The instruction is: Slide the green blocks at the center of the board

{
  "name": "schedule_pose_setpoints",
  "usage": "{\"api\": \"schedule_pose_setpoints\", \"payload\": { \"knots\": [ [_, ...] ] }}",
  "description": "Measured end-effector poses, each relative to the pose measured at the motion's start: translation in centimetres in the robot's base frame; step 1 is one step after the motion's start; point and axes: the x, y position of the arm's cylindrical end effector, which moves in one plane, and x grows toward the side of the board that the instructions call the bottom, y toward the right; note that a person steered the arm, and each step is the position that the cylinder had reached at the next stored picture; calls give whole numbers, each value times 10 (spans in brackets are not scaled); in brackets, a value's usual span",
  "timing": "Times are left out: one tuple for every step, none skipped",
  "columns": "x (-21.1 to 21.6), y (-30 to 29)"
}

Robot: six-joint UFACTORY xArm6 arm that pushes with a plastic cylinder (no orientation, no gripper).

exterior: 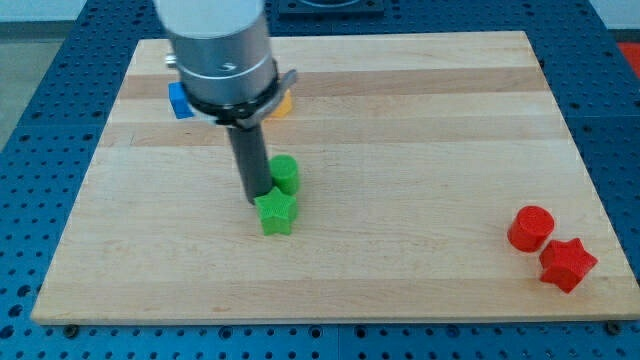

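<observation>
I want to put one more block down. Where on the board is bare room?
Bare: between the green star and the red cylinder, and the board left of my tip. Crowded: around my tip, touching the green star beside the green cylinder.

Pale wooden worktop (420, 120) with lengthwise grain, lying on blue perforated base (610, 90).
Red cylinder (531, 228) near view's bottom right corner of worktop.
Red star (567, 264) just beside it, toward view's bottom right; looks touching.
Blue block (179, 101) at view's top left, shape partly hidden.
Orange block (281, 106) to its right, mostly hidden, shape unclear.
</observation>
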Motion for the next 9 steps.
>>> {"api": "schedule_pose_setpoints", "payload": {
  "knots": [
    [0, -3],
    [0, -28],
    [50, -38],
    [110, -38],
    [100, -11],
    [13, -1],
    [-12, 3],
    [-44, 11],
    [-62, 11]
  ]
}}
